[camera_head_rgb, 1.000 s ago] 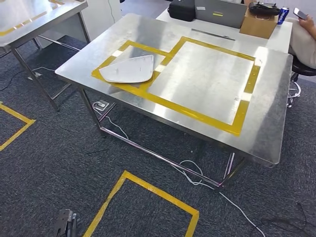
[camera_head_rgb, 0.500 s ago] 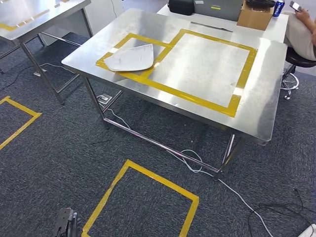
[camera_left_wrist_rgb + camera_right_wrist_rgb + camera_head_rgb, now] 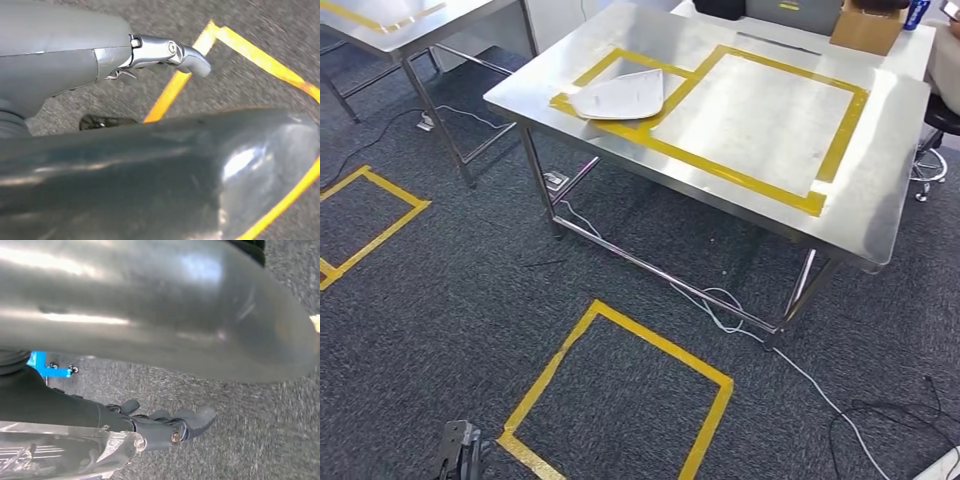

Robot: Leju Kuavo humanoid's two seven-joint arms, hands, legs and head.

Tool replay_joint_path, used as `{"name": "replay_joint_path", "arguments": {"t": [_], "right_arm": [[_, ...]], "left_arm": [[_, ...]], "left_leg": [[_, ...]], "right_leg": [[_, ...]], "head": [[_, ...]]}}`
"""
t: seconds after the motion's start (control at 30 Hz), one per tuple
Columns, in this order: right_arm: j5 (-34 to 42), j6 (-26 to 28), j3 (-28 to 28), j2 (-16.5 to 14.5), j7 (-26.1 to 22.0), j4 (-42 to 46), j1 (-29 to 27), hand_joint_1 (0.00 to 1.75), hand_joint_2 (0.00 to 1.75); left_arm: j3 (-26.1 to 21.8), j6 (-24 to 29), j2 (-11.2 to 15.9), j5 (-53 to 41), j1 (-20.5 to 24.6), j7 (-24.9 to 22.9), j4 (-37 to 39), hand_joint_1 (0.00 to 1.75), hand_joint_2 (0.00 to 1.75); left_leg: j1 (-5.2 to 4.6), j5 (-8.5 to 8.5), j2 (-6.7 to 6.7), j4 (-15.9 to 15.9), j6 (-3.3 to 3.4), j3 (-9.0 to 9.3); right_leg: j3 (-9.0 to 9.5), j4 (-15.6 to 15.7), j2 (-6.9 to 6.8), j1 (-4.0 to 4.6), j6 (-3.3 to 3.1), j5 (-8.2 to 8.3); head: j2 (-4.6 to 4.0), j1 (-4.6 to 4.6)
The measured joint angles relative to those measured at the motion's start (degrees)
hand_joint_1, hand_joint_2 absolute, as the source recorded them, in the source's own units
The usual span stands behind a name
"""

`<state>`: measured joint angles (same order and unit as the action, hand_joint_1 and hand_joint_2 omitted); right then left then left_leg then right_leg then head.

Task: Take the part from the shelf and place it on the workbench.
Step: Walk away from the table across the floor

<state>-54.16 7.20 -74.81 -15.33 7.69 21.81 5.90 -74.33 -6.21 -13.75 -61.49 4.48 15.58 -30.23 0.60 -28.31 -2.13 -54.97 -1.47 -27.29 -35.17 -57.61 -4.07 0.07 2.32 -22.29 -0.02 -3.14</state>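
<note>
The part [image 3: 622, 95], a flat white curved panel, lies on the steel workbench [image 3: 878, 190] inside the smaller of two yellow-taped frames. Both arms hang low, far from the bench. My left hand [image 3: 460, 452] shows at the bottom edge of the head view, over the dark carpet. In the left wrist view its thumb [image 3: 188, 55] is stretched out and holds nothing. In the right wrist view my right hand [image 3: 177, 425] has its fingers stretched straight over the carpet, with nothing in them.
A second steel table [image 3: 410, 25] stands at the far left. Yellow tape squares [image 3: 622, 390] mark the carpet, and cables [image 3: 720, 310] trail under the bench. A cardboard box [image 3: 867, 28], a blue can [image 3: 916, 12] and a seated person [image 3: 945, 60] are beyond the bench.
The whole picture has shifted as the camera moved: the bench now sits further right and higher in the view. The part stays where it lay on the bench.
</note>
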Motion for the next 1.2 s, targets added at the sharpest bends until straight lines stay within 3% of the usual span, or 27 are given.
{"name": "replay_joint_path", "arguments": {"t": [0.07,0.13,0.2,0.23,0.27,0.3,0.37,0.43,0.5,0.57,0.6,0.67,0.73,0.77,0.8,0.87,0.93,0.97,1.03,1.1,1.17,1.2], "right_arm": [[-0.1,0.0,0.1,0.1,0.1,-0.1,-0.1,0.00,0.00],[-0.2,0.0,0.2,0.1,0.3,-0.2,-0.2,0.00,0.00],[-0.2,0.0,0.2,0.2,0.3,-0.3,-0.3,0.00,0.00],[-0.2,0.0,0.2,0.2,0.3,-0.4,-0.4,0.00,0.00],[-0.2,0.0,0.2,0.3,0.3,-0.4,-0.4,0.00,0.00],[-0.2,0.0,0.2,0.3,0.3,-0.5,-0.4,0.00,0.00],[-0.2,0.0,0.2,0.5,0.3,-0.5,-0.3,0.00,0.00],[-0.3,0.0,0.3,0.6,0.3,-0.6,-0.3,0.00,0.00],[-0.3,0.1,0.4,0.6,0.3,-0.6,-0.3,0.00,0.00],[-0.4,0.2,0.5,0.6,0.2,-0.6,-0.3,0.00,0.00],[-0.4,0.2,0.6,0.7,0.1,-0.6,-0.3,0.00,0.00],[-0.4,0.1,0.6,0.7,0.0,-0.6,-0.4,0.00,0.00],[-0.4,0.1,0.6,0.7,-0.2,-0.6,-0.5,0.00,0.00],[-0.4,0.0,0.7,0.7,-0.3,-0.6,-0.5,0.00,0.00],[-0.4,0.0,0.7,0.7,-0.4,-0.6,-0.5,0.00,0.00],[-0.5,-0.1,1.0,0.8,-0.6,-0.7,-0.5,0.00,0.00],[-0.5,-0.1,1.2,0.9,-0.6,-0.7,-0.4,0.00,0.00],[-0.5,-0.1,1.2,0.9,-0.7,-0.7,-0.4,0.00,0.00],[-0.5,-0.1,1.4,0.9,-0.6,-0.7,-0.3,0.00,0.00],[-0.5,-0.1,1.6,0.9,-0.6,-0.7,-0.3,0.00,0.00],[-0.5,-0.1,1.6,0.9,-0.6,-0.7,-0.4,0.00,0.00],[-0.6,-0.1,1.6,0.9,-0.6,-0.7,-0.5,0.00,0.00]], "left_arm": [[-0.1,0.3,0.0,0.0,-0.5,-0.3,0.0,0.00,0.00],[-0.2,0.4,-0.1,-0.1,-0.5,-0.4,0.0,0.00,0.00],[-0.2,0.4,-0.1,-0.1,-0.5,-0.4,0.0,0.00,0.00],[-0.2,0.4,-0.2,-0.2,-0.6,-0.4,0.0,0.00,0.00],[-0.3,0.4,-0.2,-0.2,-0.7,-0.4,0.0,0.00,0.00],[-0.3,0.4,-0.2,-0.2,-0.7,-0.4,0.0,0.00,0.00],[-0.3,0.4,-0.3,-0.2,-0.6,-0.5,0.0,0.00,0.00],[-0.3,0.4,-0.3,-0.2,-0.4,-0.5,0.1,0.00,0.00],[-0.3,0.4,-0.3,-0.2,-0.4,-0.6,0.2,0.00,0.00],[-0.4,0.5,-0.1,-0.2,-0.5,-0.7,0.2,0.00,0.00],[-0.4,0.5,-0.1,-0.2,-0.5,-0.7,0.3,0.00,0.00],[-0.4,0.5,0.0,-0.2,-0.3,-0.8,0.4,0.00,0.00],[-0.4,0.5,0.0,-0.2,-0.3,-0.8,0.6,0.00,0.00],[-0.4,0.5,0.1,-0.2,-0.4,-0.9,0.8,0.00,0.00],[-0.4,0.5,0.2,-0.2,-0.5,-1.0,0.8,0.00,0.00],[-0.4,0.5,0.3,-0.2,-0.4,-1.1,1.0,0.00,0.00],[-0.4,0.5,0.3,-0.2,0.0,-1.1,1.2,0.00,0.00],[-0.4,0.5,0.3,-0.2,0.1,-1.1,1.3,0.00,0.00],[-0.4,0.5,0.4,-0.2,-0.2,-1.1,1.3,0.00,0.00],[-0.4,0.5,0.5,-0.2,-0.4,-1.1,1.3,0.00,0.00],[-0.4,0.5,0.4,-0.2,-0.3,-1.1,1.3,0.00,0.00],[-0.4,0.5,0.4,-0.2,-0.2,-1.1,1.3,0.00,0.00]], "left_leg": [[-0.03,0.62,0.71,-0.1,0.99,-0.54],[-0.15,1.38,1.48,-0.1,1.70,-1.30],[-0.43,2.04,2.48,-0.1,1.93,-2.12],[-0.57,2.32,3.04,-0.2,1.96,-2.43],[-0.68,2.54,3.63,-0.2,1.95,-2.63],[-0.76,2.72,4.24,-0.2,1.91,-2.74],[-0.83,2.99,5.39,-0.2,1.69,-2.97],[-0.72,3.36,6.39,-0.4,1.15,-3.50],[-0.53,3.72,7.17,-0.4,0.46,-4.04],[-0.54,2.66,5.98,-1.7,-0.17,-4.94],[-0.53,1.19,4.94,-3.9,-0.50,-6.04],[-0.35,-2.67,3.35,-11.2,-1.27,-9.68],[-0.07,-4.24,2.96,-16.6,-1.84,-12.23],[0.09,-3.44,2.81,-16.5,-2.06,-12.06],[0.24,-1.79,2.49,-14.4,-2.25,-10.84],[0.43,1.76,0.38,-7.4,-2.58,-6.91],[0.39,2.93,-1.37,-2.6,-1.86,-4.58],[0.28,2.83,-1.48,-1.9,-1.29,-4.43],[0.16,2.86,-0.41,-1.8,-0.12,-4.78],[0.19,3.11,0.59,-1.7,0.68,-4.93],[0.12,3.27,1.76,-1.7,1.20,-5.11],[0.03,3.32,2.42,-1.7,1.36,-5.18]], "right_leg": [[-1.01,-2.2,1.05,-0.28,0.57,-1.86],[-3.58,-8.8,2.96,-0.37,0.97,-6.07],[-5.99,-15.6,3.72,-0.25,0.90,-9.16],[-6.00,-16.7,3.89,-0.15,0.68,-9.33],[-4.79,-15.2,4.05,-0.03,0.37,-8.38],[-2.52,-11.7,4.50,0.10,-0.03,-6.68],[2.24,-3.5,6.72,0.19,-0.91,-4.17],[4.24,0.3,8.09,0.26,-1.30,-3.74],[4.27,0.7,7.27,0.28,-1.51,-3.48],[4.30,1.2,6.16,0.06,-2.00,-3.03],[4.30,1.5,5.50,-0.08,-2.18,-2.85],[4.13,1.5,4.07,-0.08,-2.31,-2.78],[3.96,1.5,2.60,-0.10,-2.29,-2.79],[3.92,1.5,1.95,-0.14,-2.23,-2.81],[3.92,1.4,1.36,-0.20,-2.11,-2.86],[3.84,0.8,0.27,-0.18,-1.54,-3.16],[3.46,0.0,-0.65,0.12,-0.82,-3.51],[3.32,-0.2,-1.15,0.28,-0.52,-3.60],[3.27,-0.4,-1.71,0.09,-0.02,-3.81],[2.18,-3.0,0.23,-0.22,0.48,-5.90],[-1.05,-10.3,2.94,-0.33,0.70,-9.81],[-2.83,-14.2,3.53,-0.33,0.68,-11.33]], "head": [[0.00,0.03],[0.00,0.05],[0.00,0.03],[0.00,0.03],[0.00,0.02],[0.00,0.02],[0.00,0.00],[0.00,-0.03],[0.00,-0.02],[0.00,-0.28],[0.00,-0.49],[0.00,-0.86],[0.00,-0.87],[0.00,-0.87],[0.00,-0.87],[0.00,-0.97],[0.00,-0.96],[0.00,-0.88],[0.00,-0.60],[0.00,-0.44],[0.00,-0.15],[0.00,-0.07]]}}
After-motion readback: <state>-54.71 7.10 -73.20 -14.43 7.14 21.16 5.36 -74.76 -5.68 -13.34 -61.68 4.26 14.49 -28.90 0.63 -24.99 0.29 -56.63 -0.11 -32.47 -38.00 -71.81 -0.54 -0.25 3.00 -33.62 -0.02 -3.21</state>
